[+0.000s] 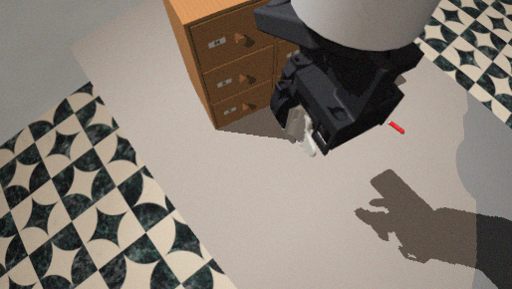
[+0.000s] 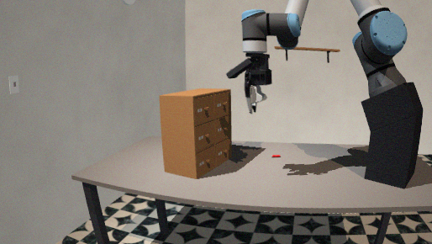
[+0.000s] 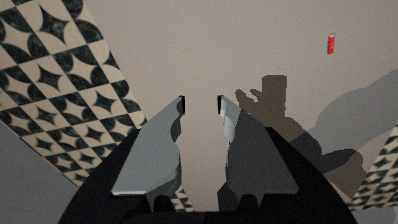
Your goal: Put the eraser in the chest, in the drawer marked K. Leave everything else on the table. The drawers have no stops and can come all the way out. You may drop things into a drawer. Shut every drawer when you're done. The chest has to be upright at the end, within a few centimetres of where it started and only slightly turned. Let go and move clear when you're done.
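Observation:
The eraser (image 1: 396,127) (image 2: 276,156) (image 3: 331,44) is a small red bar with a whitish end, lying on the table to the right of the chest in the exterior view. The wooden chest (image 1: 211,9) (image 2: 178,135) stands upright, with several knobbed drawers in two columns; those visible look shut. Their labels are too small to read, and the arm hides part of the front in the top view. My gripper (image 1: 303,147) (image 2: 253,110) (image 3: 201,97) is partly open, with nothing between its fingertips. It hangs high above the table, in front of the chest, away from the eraser.
The table (image 1: 174,164) (image 2: 126,168) ends at a tiled floor (image 1: 65,184) (image 3: 55,75). The arm's black pedestal (image 2: 391,139) stands at the right in the exterior view. A wall shelf (image 2: 307,49) is behind. Arm shadows fall across the table near the eraser.

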Robot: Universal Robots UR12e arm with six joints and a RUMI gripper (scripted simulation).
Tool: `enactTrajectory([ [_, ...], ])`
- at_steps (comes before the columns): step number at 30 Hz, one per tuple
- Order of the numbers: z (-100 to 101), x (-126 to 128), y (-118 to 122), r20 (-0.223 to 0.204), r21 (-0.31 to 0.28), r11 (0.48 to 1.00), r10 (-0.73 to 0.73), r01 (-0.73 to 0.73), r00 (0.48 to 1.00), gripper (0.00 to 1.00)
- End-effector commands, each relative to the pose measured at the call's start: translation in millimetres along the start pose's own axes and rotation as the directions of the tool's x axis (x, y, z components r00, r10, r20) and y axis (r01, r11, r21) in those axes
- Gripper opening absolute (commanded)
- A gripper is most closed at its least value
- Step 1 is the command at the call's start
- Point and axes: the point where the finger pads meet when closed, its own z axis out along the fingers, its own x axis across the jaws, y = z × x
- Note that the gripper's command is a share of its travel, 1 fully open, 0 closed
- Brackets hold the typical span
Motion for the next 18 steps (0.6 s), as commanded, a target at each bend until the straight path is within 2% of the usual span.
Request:
enactTrajectory([
  [1,-0.5,-0.2,-0.4,0.000,0.001,1.000,0.000,0.000,1.000,0.20],
  [10,-0.5,-0.2,-0.4,0.000,0.001,1.000,0.000,0.000,1.000,0.20],
  [11,-0.5,-0.2,-0.4,0.000,0.001,1.000,0.000,0.000,1.000,1.00],
  [18,-0.5,-0.2,-0.4,0.000,0.001,1.000,0.000,0.000,1.000,1.00],
])
